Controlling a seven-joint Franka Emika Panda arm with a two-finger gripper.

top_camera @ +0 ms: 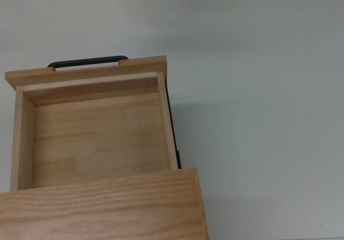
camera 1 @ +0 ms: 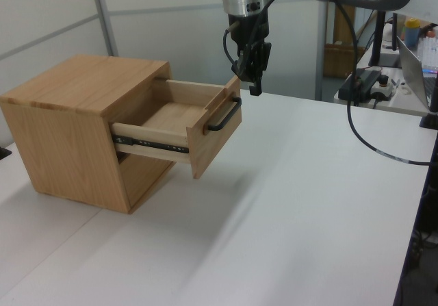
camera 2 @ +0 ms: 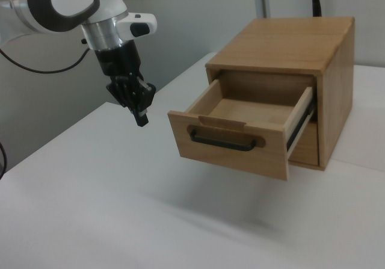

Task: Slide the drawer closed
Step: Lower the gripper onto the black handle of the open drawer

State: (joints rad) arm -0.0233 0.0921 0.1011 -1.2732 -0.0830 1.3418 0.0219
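Observation:
The drawer (top_camera: 97, 138) stands pulled far out of the pine cabinet (top_camera: 102, 208), and it holds nothing. Its black bar handle (top_camera: 88, 62) lies along the front panel at the top view's upper left. In the left view the drawer (camera 1: 212, 131) sticks out to the right, and my gripper (camera 1: 253, 87) hangs just above and behind the handle (camera 1: 224, 116), touching nothing. In the right view the gripper (camera 2: 141, 120) points down, well to the left of the drawer front (camera 2: 228, 154). It is nearly closed and holds nothing. The top view does not show the gripper.
The cabinet (camera 1: 82, 87) sits on a white table (camera 1: 308, 203). A black cable (camera 1: 369, 142) droops from the arm over the table in the left view's right. A power strip (camera 1: 369, 80) and desk clutter lie beyond the far edge.

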